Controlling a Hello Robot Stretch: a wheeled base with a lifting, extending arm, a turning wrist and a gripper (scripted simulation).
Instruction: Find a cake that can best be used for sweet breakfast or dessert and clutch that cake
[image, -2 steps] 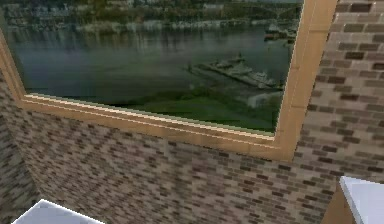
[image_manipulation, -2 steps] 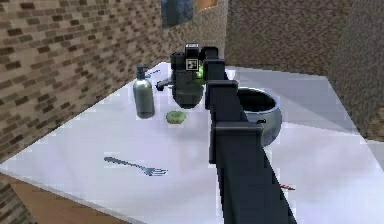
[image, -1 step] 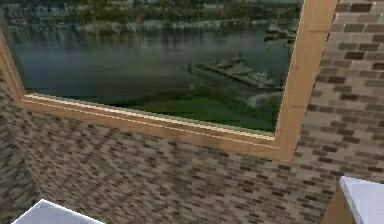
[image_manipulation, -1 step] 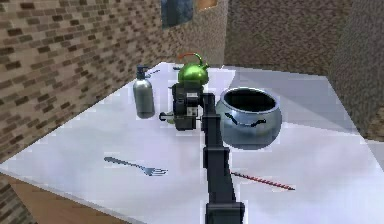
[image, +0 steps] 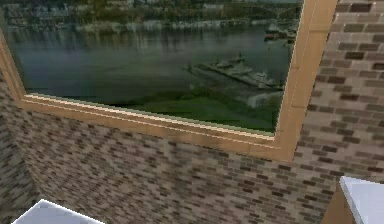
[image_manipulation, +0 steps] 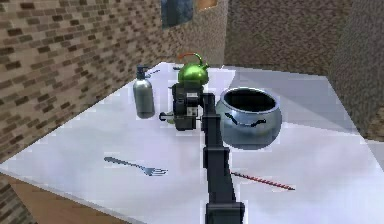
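Cake unidentified; gripper (image_manipulation: 179, 112) near green kettle (image_manipulation: 192, 74).

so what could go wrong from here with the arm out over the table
1. The tool sits tight among the grey bottle, the green kettle and the silver pot. A turn or sweep of the arm could well knock one over.
2. None of those three looks like a cake, so a grab here would probably take the wrong thing.
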